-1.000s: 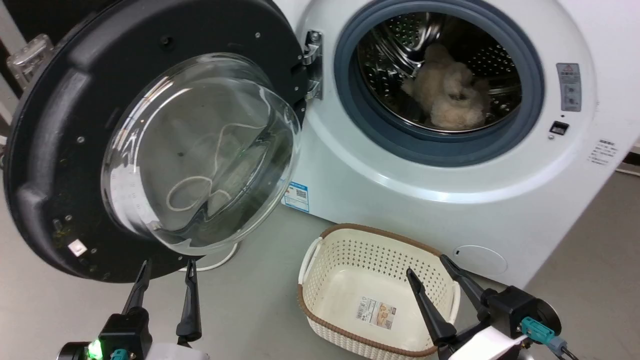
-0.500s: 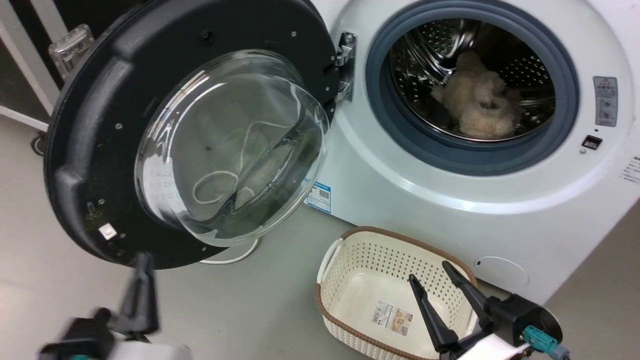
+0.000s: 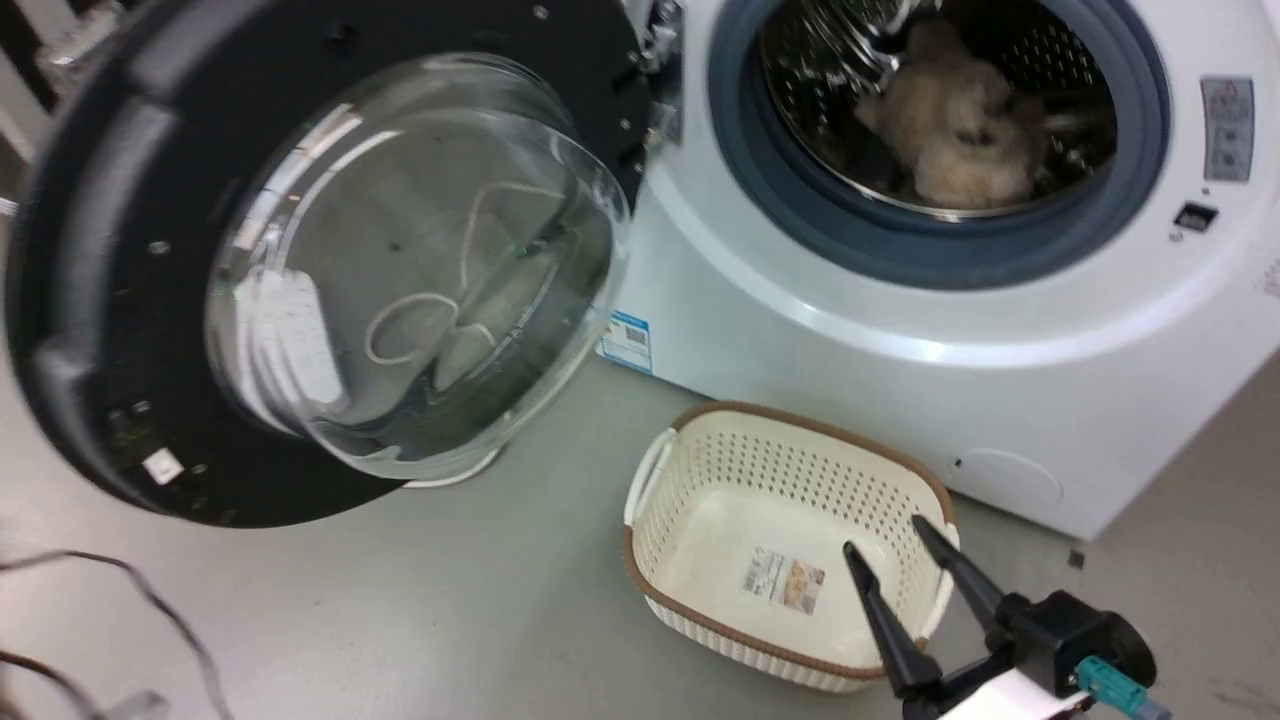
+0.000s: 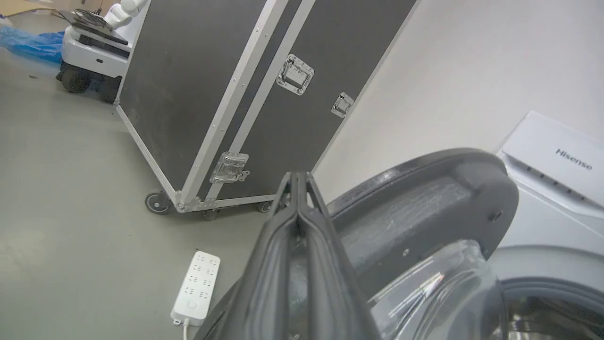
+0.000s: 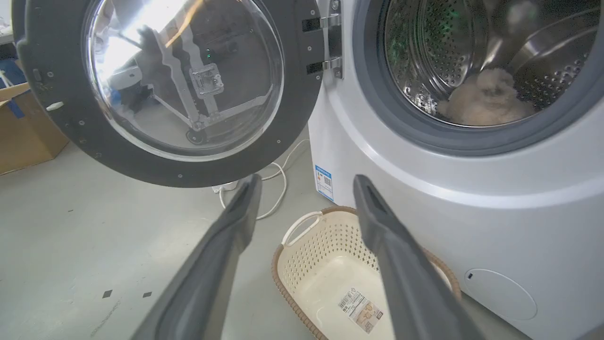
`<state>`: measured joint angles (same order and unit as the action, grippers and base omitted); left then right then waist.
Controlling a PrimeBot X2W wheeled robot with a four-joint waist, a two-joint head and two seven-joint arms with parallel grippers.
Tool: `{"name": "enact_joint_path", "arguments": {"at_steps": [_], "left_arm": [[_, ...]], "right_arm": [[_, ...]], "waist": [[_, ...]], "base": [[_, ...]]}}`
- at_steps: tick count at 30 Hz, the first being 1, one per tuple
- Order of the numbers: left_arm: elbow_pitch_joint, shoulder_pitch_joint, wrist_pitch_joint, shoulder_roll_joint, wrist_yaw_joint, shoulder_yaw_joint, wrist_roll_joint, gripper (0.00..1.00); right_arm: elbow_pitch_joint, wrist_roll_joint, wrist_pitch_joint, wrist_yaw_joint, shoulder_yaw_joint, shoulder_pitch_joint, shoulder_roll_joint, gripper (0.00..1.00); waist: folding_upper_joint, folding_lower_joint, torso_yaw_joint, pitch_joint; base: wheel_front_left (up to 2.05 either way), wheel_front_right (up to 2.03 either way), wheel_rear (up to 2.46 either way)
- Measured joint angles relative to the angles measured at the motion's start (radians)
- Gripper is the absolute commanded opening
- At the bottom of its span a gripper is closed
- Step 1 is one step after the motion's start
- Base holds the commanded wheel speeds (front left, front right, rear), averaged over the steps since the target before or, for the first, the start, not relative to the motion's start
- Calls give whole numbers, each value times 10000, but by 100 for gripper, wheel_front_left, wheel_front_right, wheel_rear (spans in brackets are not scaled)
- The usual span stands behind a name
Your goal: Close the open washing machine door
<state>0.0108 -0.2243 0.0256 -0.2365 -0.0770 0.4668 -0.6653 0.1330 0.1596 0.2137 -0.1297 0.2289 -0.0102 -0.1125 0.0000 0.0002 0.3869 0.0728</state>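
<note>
The washing machine door [image 3: 100,250] hangs wide open on its hinge to the left of the white washing machine [image 3: 900,330], its clear glass bowl [image 3: 420,260] bulging toward me. In the left wrist view my left gripper [image 4: 297,175] is shut on nothing and points past the door [image 4: 424,189] along its black rim; I cannot tell whether they touch. My right gripper [image 3: 884,535] is open over the near right corner of the basket. In the right wrist view, my right gripper [image 5: 306,182] is apart from both the door [image 5: 292,118] and the machine [image 5: 448,189].
A cream perforated basket [image 3: 790,440] stands on the grey floor in front of the machine. A fluffy beige item [image 3: 950,110] lies in the drum. Behind the door are a black wheeled flight case [image 4: 212,85] and a white power strip [image 4: 196,288]. A cardboard box [image 5: 23,127] sits far left.
The head camera has shifted. My left gripper, open below the door a second ago, has slid off the lower left of the head view. The right gripper has barely moved over the basket.
</note>
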Motion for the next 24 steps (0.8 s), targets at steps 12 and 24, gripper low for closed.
{"name": "enact_joint_path", "arguments": {"at_steps": [12, 24], "left_arm": [[4034, -2738, -5799, -1699, 1889, 1793, -5200, 0], [3503, -1511, -8105, -1484, 802, 1896, -6560, 0]], "right_arm": [[-44, 255, 173, 0, -59, -374, -376, 100], [257, 353, 265, -2, -67, -489, -286, 100]], "waist": [[0, 0, -662, 728], [0, -2, -1248, 362]], "base": [[0, 0, 0], [0, 0, 0]]}}
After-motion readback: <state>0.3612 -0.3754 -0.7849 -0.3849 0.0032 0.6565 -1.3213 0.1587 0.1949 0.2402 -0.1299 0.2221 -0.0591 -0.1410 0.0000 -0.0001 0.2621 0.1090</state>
